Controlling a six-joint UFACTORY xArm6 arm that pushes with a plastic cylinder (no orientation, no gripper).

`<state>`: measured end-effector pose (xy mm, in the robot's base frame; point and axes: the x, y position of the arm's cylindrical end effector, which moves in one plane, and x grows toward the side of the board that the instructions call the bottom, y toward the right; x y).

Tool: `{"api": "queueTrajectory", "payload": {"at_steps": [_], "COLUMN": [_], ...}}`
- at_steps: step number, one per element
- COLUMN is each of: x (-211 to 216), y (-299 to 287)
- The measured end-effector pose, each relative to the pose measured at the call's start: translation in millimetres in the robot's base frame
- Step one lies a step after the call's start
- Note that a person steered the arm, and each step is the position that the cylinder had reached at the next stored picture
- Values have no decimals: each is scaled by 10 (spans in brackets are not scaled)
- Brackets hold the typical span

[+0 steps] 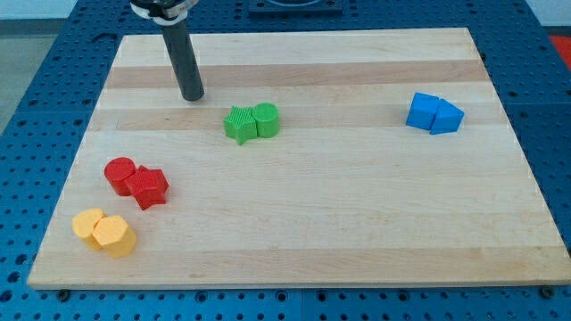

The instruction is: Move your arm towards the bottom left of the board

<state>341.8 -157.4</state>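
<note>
My tip [192,96] rests on the wooden board [357,232] in its upper left part. The dark rod comes down from the view's top. A green star block [238,124] and a green cylinder [266,119] touch each other just right of the tip. A red cylinder [119,174] and a red star block [149,186] sit together below and left of the tip. A yellow heart block and a yellow hexagon block [115,235] lie near the board's bottom left corner.
Two blue blocks, a cube [422,111] and a triangular one [446,116], touch each other at the board's upper right. A blue perforated table [36,89] surrounds the board on all sides.
</note>
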Motion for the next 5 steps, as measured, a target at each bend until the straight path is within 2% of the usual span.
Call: {"api": "queueTrajectory", "payload": {"at_steps": [5], "x": [851], "y": [-27]}}
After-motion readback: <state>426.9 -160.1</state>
